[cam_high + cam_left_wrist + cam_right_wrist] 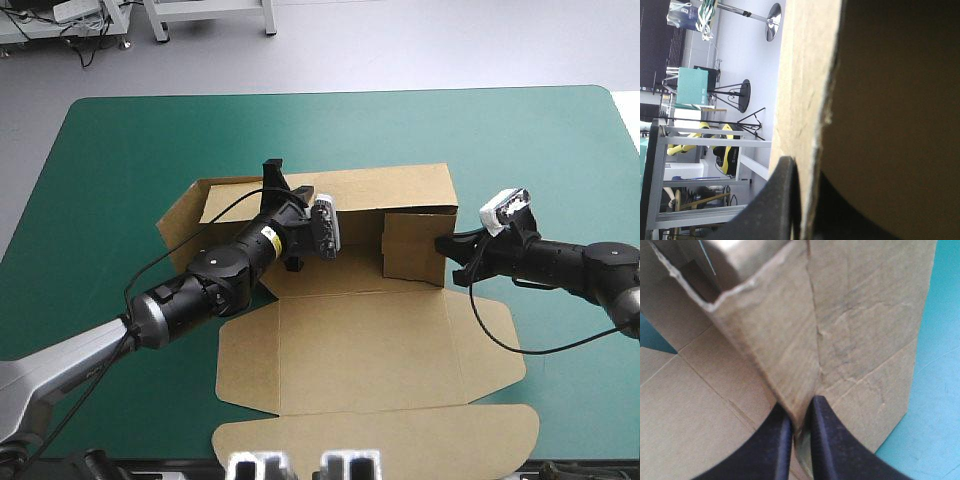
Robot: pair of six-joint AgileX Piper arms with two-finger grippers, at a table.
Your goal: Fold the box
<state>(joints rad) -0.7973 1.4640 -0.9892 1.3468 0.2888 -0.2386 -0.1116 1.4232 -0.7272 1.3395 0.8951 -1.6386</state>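
Note:
The brown box (350, 340) lies mid-table with its lid and front flaps flat and its back wall and right side wall raised. My left gripper (274, 172) reaches over the back wall's top edge near its left half. In the left wrist view the board (805, 75) runs edge-on between the black fingers, and the left gripper (807, 200) is shut on it. My right gripper (443, 245) meets the right side wall from outside. In the right wrist view the right gripper (800, 432) pinches the folded edge of the wall (865, 315).
The teal-green cover (120, 160) shows bare around the box at the far side, left and right. A loose left flap (185, 215) of the box angles outward. The rounded front flap (380, 440) reaches close to the table's near edge.

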